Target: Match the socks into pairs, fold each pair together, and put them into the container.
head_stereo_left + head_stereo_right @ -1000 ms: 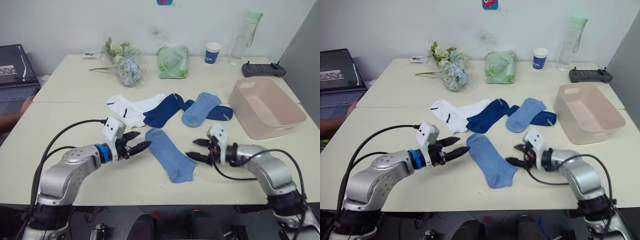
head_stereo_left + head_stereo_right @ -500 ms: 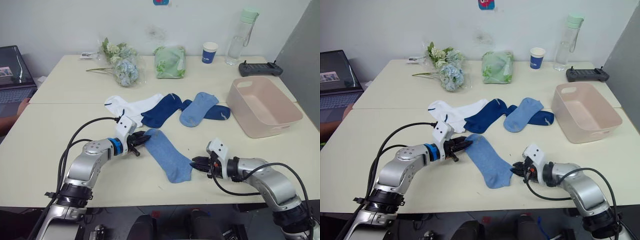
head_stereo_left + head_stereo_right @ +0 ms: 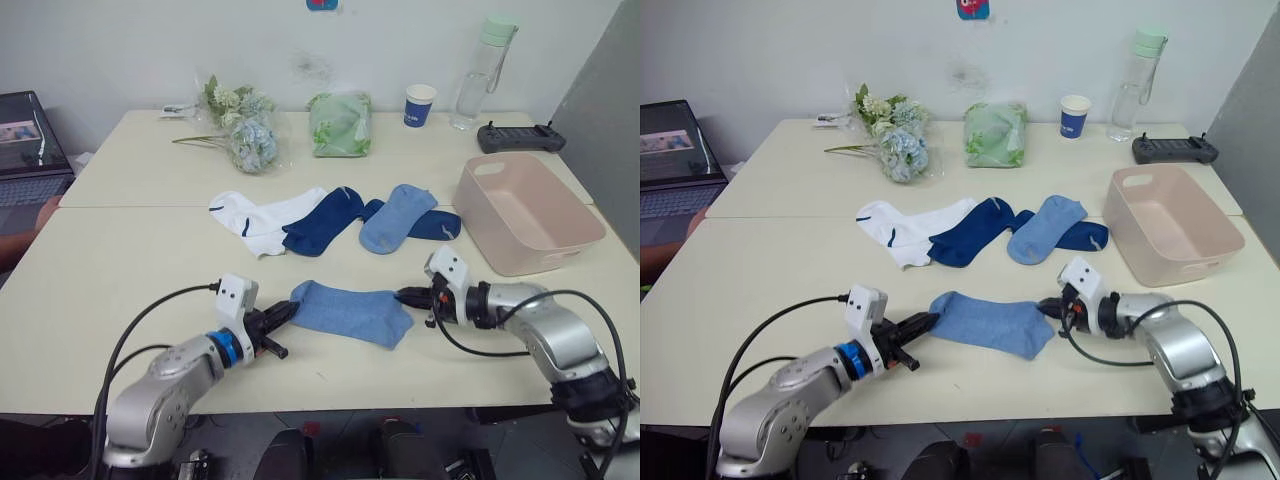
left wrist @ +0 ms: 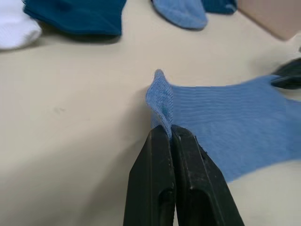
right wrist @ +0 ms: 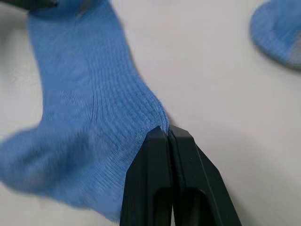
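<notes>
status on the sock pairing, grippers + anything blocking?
Left gripper and right gripper each shut on an end of the near light blue sock. Pink tub empty. Nothing blocking.

Left hand point(image 3: 283, 318) and right hand point(image 3: 407, 296) reach inward (fingers pinched together), arms low.

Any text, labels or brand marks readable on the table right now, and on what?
None can be read.
Blue-and-white paper cup: printing too small to read.
Sticker on the wall: cut off, unreadable.
Laptop screen: an image shows, no legible words.
White sock: a dark mark, no letters.
Controller, bottle, tub: no visible text.
</notes>
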Available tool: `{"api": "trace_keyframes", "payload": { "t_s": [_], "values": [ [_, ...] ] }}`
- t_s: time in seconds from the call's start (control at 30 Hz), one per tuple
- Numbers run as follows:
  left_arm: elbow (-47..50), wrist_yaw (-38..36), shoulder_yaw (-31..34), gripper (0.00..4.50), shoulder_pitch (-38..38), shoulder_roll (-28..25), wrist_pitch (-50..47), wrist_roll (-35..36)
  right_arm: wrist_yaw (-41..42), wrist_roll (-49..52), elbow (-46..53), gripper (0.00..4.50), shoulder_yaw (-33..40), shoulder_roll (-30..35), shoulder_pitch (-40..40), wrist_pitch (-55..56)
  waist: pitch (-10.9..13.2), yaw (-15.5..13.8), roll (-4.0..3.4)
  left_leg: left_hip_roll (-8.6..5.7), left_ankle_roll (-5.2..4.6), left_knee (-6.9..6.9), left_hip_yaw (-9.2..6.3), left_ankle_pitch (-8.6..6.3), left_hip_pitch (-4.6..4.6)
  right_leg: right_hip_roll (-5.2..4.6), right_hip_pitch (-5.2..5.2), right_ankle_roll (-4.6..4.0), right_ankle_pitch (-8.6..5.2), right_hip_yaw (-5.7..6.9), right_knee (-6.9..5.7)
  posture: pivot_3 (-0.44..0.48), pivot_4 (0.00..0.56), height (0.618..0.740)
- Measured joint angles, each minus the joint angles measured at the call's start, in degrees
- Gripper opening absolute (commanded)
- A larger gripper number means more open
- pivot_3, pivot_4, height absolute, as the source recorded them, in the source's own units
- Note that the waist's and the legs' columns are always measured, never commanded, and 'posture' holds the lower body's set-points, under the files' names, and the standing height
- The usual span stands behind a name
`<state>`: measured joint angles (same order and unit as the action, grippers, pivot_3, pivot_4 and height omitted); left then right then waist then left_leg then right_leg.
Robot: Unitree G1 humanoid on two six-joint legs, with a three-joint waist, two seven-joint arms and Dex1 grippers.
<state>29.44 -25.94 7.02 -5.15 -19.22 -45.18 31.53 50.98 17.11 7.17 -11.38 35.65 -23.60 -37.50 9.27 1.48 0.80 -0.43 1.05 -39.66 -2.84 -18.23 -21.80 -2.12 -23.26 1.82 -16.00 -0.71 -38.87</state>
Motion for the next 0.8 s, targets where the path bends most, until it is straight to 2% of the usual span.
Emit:
{"api": "trace_keyframes", "payload": {
  "t_s": [0.1, 0.2, 0.27, 0.33, 0.37, 0.53, 0.6, 0.73, 0.77, 0.8],
  "values": [
    [2.8, 4.6, -0.4, 0.02, -3.5, 3.3, 0.9, -0.9, 0.9, -0.4, -2.2, 0.0, -1.6, -1.3, -1.6, 0.9, 0.0, -0.1, 0.0, -0.02, 0.0, 0.0, 0.01, 0.0, -0.01, -0.01, 0.01, 0.0, 0.0, 0.0, 0.01, 0.0, 0.15, 0.74],
    [3.3, 7.0, -1.0, 0.62, -4.3, 4.4, 1.2, -1.5, 1.3, -0.7, -3.7, 0.64, -2.1, -1.9, -1.6, 1.8, 0.0, -0.5, 0.0, -0.05, 0.0, -0.03, 0.05, 0.0, -0.03, -0.03, 0.02, 0.0, 0.0, -0.03, 0.02, 0.0, 0.15, 0.74],
    [4.1, 7.5, -1.5, 1.15, -5.0, 4.3, 1.4, -1.5, 1.2, -0.5, -3.7, 1.2, -1.0, -1.8, -1.6, 2.0, 0.0, -0.6, 0.0, -0.05, 0.0, -0.03, 0.05, 0.0, -0.04, -0.03, 0.02, 0.0, 0.0, -0.04, 0.05, 0.0, 0.15, 0.74],
    [4.5, 7.6, -1.2, 1.92, -5.9, 3.7, 1.6, -1.3, 0.7, -0.4, -3.4, 2.04, 1.0, -0.6, -0.9, 2.0, 0.0, -0.7, 0.0, -0.04, 0.0, -0.01, 0.04, 0.0, -0.04, -0.03, 0.01, 0.0, 0.0, -0.02, 0.05, 0.0, 0.15, 0.74],
    [4.5, 7.4, -0.4, 2.16, -6.3, 3.0, 1.6, -1.1, 0.3, -0.2, -3.1, 2.26, 2.1, -0.1, -0.2, 2.0, 0.0, -0.8, 0.01, -0.03, 0.0, -0.01, 0.03, 0.0, -0.03, -0.02, 0.01, 0.0, 0.0, -0.01, 0.04, 0.0, 0.15, 0.74],
    [3.3, 1.1, 5.5, 3.65, -5.8, -3.9, 1.9, 2.7, -0.1, 2.5, 2.1, 2.28, 6.7, 0.7, 8.2, 0.4, 0.0, -1.2, 0.0, -0.02, 0.0, 0.01, 0.02, 0.0, -0.03, 0.0, 0.02, -0.02, -0.01, 0.02, 0.04, 0.0, 0.15, 0.74],
    [0.9, -1.4, 6.4, 3.65, -3.7, -6.4, 1.9, 3.4, -0.2, 2.7, 3.0, 2.28, 6.9, 0.9, 11.0, -0.5, 0.0, -1.2, -0.02, -0.05, -0.01, -0.02, 0.1, 0.0, 0.01, 0.0, 0.03, -0.02, -0.01, -0.07, 0.03, 0.0, 0.15, 0.74],
    [-5.2, -4.1, 4.4, 3.65, 0.9, -7.8, 3.0, 2.7, -1.1, 2.6, 4.4, 2.28, 6.6, -0.3, 11.8, -0.6, 0.0, -1.1, -0.01, -0.03, -0.01, -0.02, 0.09, 0.0, 0.05, 0.07, 0.05, -0.02, -0.01, -0.05, 0.01, 0.0, 0.15, 0.74],
    [-6.8, -5.0, 3.1, 3.25, 2.1, -8.3, 3.7, 1.8, -1.7, 2.3, 4.4, 2.28, 6.1, -1.1, 11.7, -0.6, 0.0, -1.1, -0.01, -0.02, 0.0, 0.0, 0.07, 0.0, 0.04, 0.07, 0.04, -0.01, -0.01, -0.03, 0.01, 0.0, 0.15, 0.74],
    [-8.0, -5.6, 2.0, 3.07, 3.0, -8.7, 4.4, 0.9, -2.4, 2.2, 4.6, 2.28, 5.7, -1.9, 11.7, -0.5, 0.0, -1.1, -0.01, -0.01, 0.0, 0.01, 0.07, 0.0, 0.04, 0.08, 0.03, -0.01, -0.01, -0.04, 0.02, 0.0, 0.15, 0.74]
  ]
}}
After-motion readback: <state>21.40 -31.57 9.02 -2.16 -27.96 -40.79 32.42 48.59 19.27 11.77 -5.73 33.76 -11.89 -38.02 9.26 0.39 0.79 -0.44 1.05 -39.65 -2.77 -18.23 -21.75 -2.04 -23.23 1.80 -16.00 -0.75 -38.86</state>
